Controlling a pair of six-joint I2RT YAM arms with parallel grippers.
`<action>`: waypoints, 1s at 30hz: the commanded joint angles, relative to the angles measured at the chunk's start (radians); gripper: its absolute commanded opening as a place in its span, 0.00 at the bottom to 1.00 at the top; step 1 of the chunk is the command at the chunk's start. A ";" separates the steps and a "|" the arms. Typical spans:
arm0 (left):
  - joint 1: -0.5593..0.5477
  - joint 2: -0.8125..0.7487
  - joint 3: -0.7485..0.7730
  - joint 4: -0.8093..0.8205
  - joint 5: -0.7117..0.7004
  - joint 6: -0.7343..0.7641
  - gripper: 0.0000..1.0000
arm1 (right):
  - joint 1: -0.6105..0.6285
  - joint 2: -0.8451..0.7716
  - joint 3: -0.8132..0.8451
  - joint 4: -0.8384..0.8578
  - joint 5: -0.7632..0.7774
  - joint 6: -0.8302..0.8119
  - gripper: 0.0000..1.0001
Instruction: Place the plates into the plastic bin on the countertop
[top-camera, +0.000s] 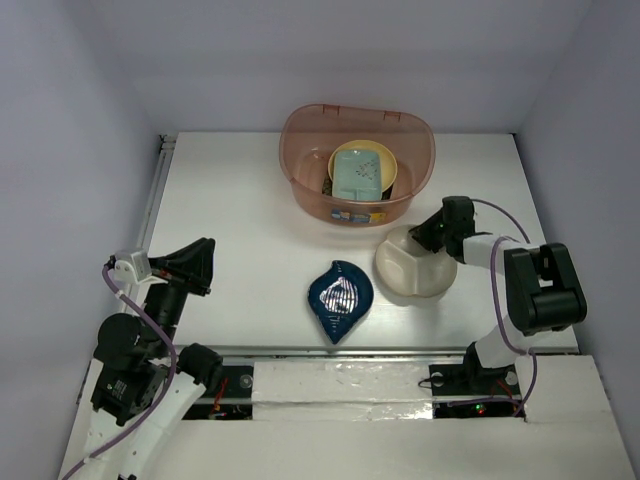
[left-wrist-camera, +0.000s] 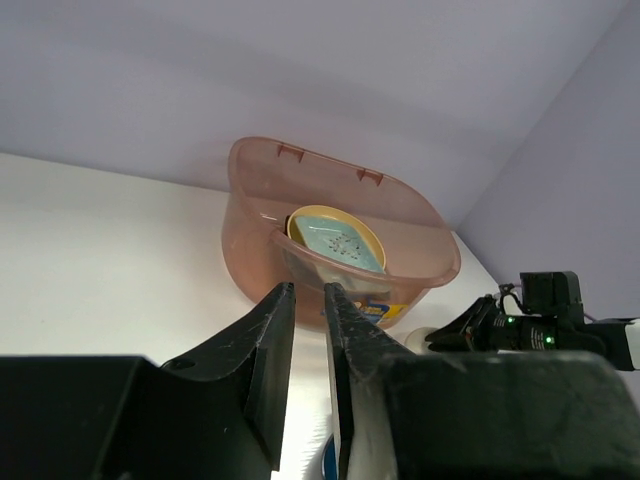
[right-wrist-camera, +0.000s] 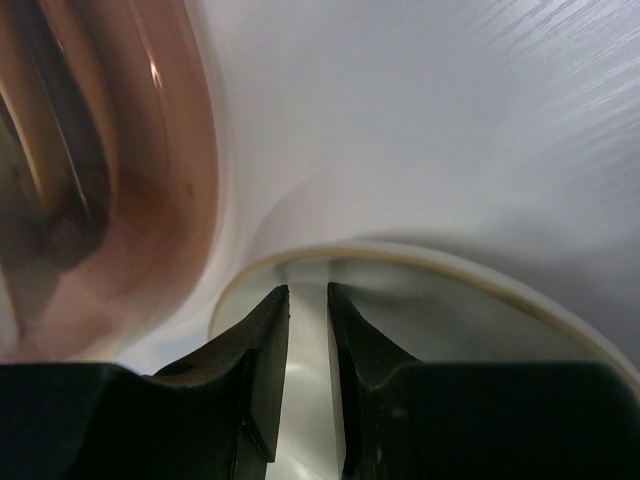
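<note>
Left hand (left-wrist-camera: 309, 292) was closest to the camera, fingers pressed nearly together on nothing, hovering over the table's (top-camera: 230, 210) left side. Moving right, the blue leaf plate (top-camera: 340, 298) lay on the table, short of the bin (top-camera: 300, 175), which already held a green plate (top-camera: 358, 178) on a yellow plate (top-camera: 386, 150). The white plate (top-camera: 415, 272) was just in front of the bin, with the right hand (top-camera: 423, 236) squeezed at its far rim. Looked like a pinch. So white plate's turn, I'd guess: lift it over the bin wall, then let go.
</note>
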 joint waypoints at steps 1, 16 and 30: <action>0.005 -0.016 0.008 0.051 0.012 0.011 0.16 | -0.011 0.011 0.032 0.101 0.040 0.130 0.28; 0.005 -0.019 0.008 0.053 0.015 0.011 0.17 | 0.017 -0.186 0.062 0.102 0.200 -0.103 0.29; -0.007 -0.037 0.010 0.053 0.018 0.013 0.17 | -0.055 -0.569 -0.151 -0.347 0.191 -0.319 0.52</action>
